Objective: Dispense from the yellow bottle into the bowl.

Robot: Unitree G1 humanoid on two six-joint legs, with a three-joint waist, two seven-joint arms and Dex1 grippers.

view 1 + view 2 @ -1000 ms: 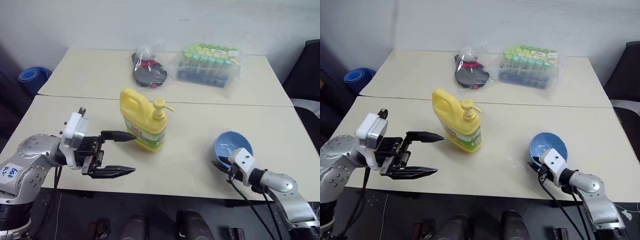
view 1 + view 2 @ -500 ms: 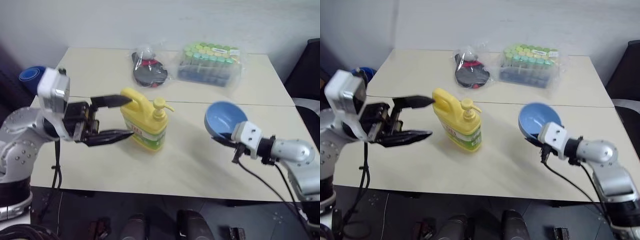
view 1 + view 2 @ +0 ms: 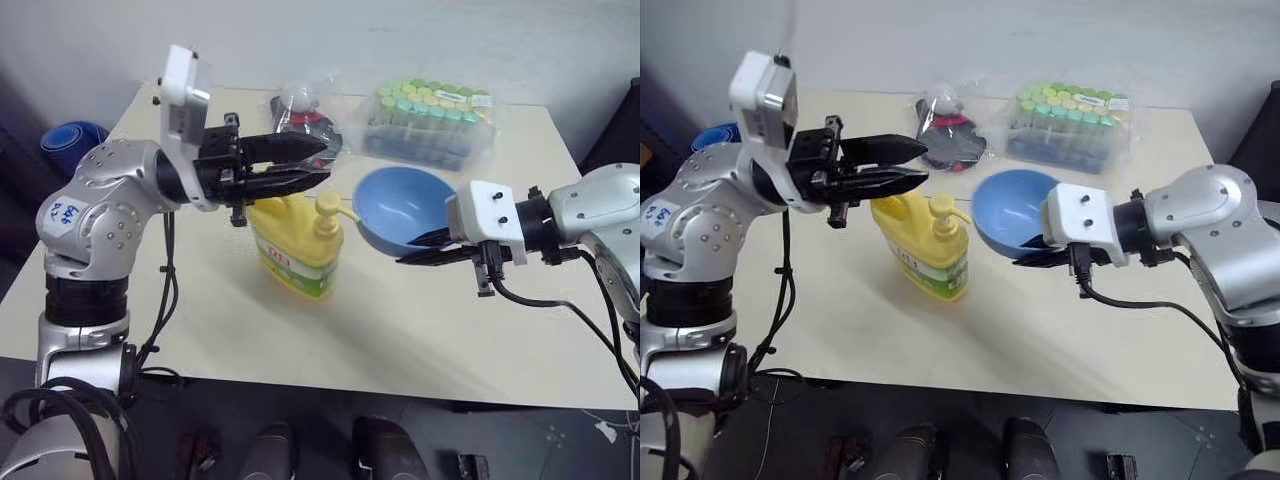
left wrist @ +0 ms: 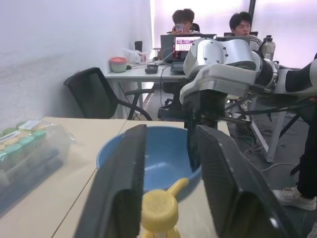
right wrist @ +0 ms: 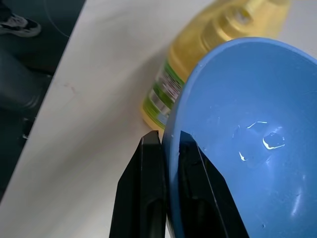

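Note:
The yellow bottle (image 3: pixel 295 250) stands upright at the middle of the table, its pump nozzle (image 3: pixel 328 205) pointing right. My left gripper (image 3: pixel 322 163) hovers just above the bottle's top, pointing right. Its fingers are drawn close with a narrow gap and nothing between them. The left wrist view shows the pump head (image 4: pixel 159 210) low between the fingers (image 4: pixel 124 188). My right gripper (image 5: pixel 168 139) is shut on the rim of the light-blue bowl (image 3: pixel 400 200). It holds the bowl in the air, tilted, right beside the nozzle's spout. The bowl (image 5: pixel 242 134) has a few drops inside.
A pack of green-capped tubes (image 3: pixel 432 122) and a dark item in clear plastic (image 3: pixel 305 118) lie at the table's far side. A blue object (image 3: pixel 65 140) sits on the floor at far left. Behind the bowl, the left wrist view shows a black chair (image 4: pixel 96 96) and two seated people (image 4: pixel 185 20).
My right gripper lifted the bowl off the front-right table up and left to the pump spout. My left gripper rose from beside the bottle to above it, and its fingers narrowed.

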